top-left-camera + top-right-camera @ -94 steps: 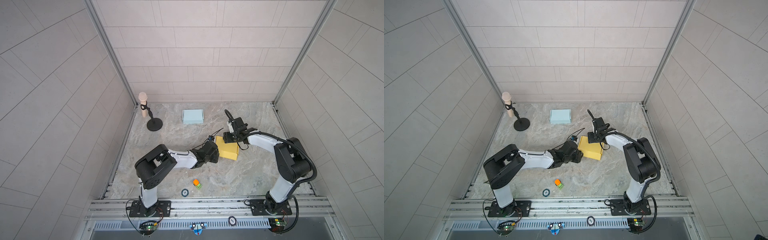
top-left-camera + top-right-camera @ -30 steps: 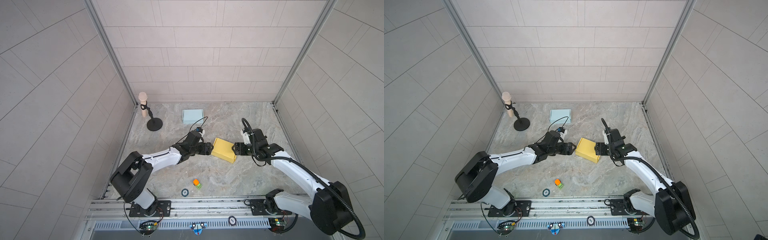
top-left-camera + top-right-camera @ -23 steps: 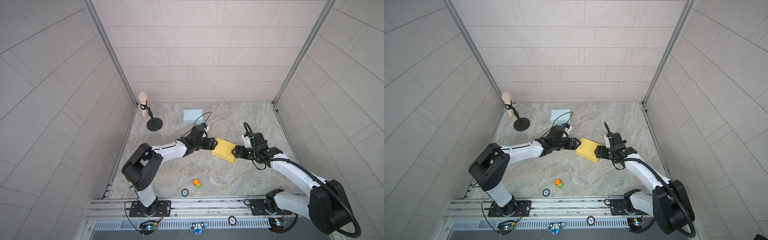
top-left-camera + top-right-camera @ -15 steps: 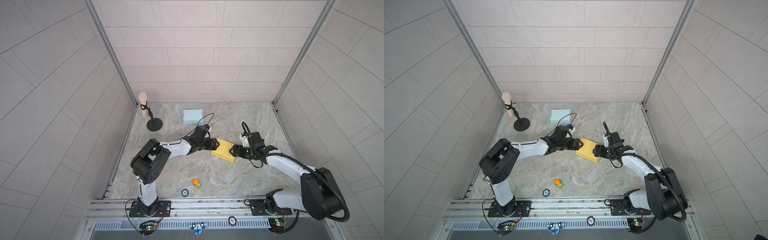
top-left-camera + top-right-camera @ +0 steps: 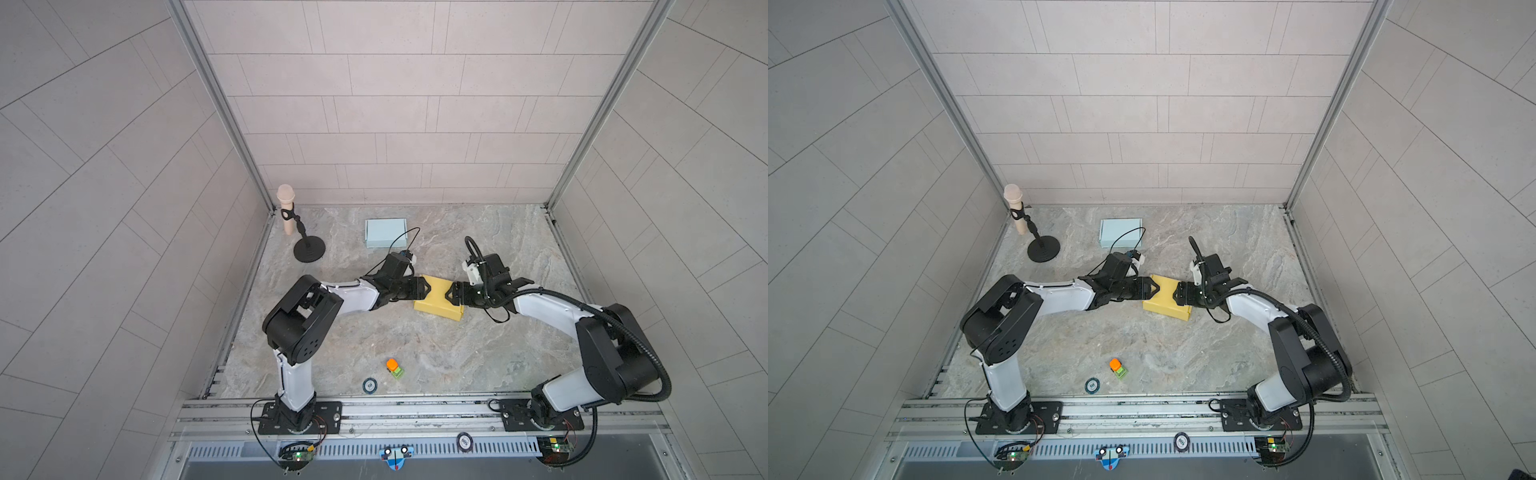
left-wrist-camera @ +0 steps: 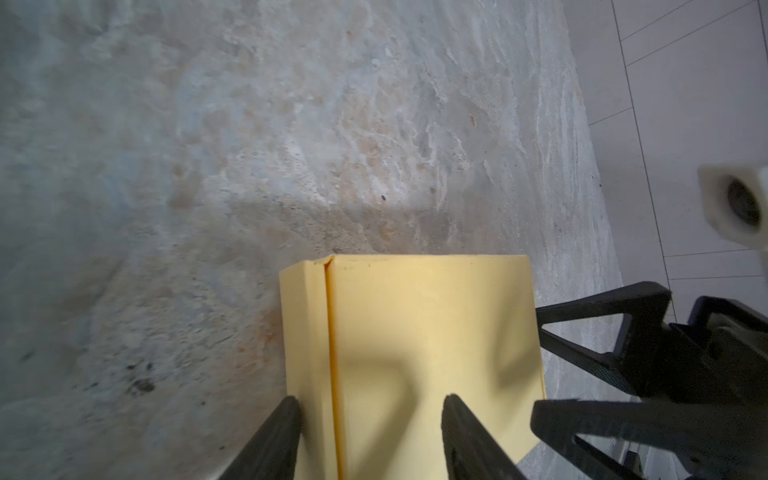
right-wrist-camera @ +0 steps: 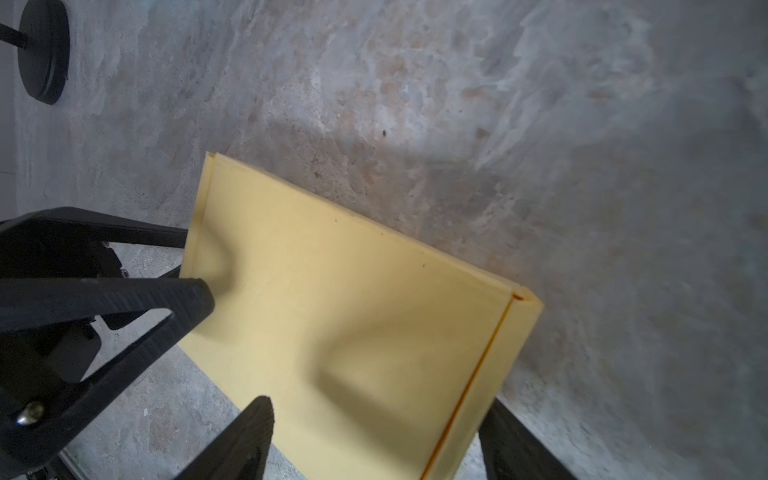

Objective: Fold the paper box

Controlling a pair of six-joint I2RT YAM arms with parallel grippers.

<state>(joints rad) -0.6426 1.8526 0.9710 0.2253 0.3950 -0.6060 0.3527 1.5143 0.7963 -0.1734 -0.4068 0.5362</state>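
The yellow paper box point(image 5: 435, 296) lies flat near the middle of the marble-patterned bench point(image 5: 415, 345), with a claw at each end. In both top views the left claw point(image 5: 423, 288) extends in from the left and its tips overlap the box's left end. The right claw point(image 5: 450, 296) extends in from the right and overlaps the right end.

The left wrist view shows the left claw's fingers point(image 6: 461, 432) part way open. One stands at the outer edge of a narrow strip that a seam sets off from the wide face, and the other stands over the middle of that face. Nothing is pinched between them — the paper lies flat behind the gap, and whether the tips touch it I cannot tell.

The right wrist view shows the right claw's jaws spread wide with the box's end between them. One finger point(image 7: 249, 436) lies over the near edge, and the other shows past the seamed edge. Whether they press on the box I cannot tell.

Toward the back a pale blue box point(image 5: 385, 232) lies flat, and left of it a microphone point(image 5: 286, 205) is held on a black stand point(image 5: 309, 251). Near the front edge — well apart from the yellow box — sit a small orange-and-green toy point(image 5: 394, 368) and a dark round disc point(image 5: 370, 385) just beside it.
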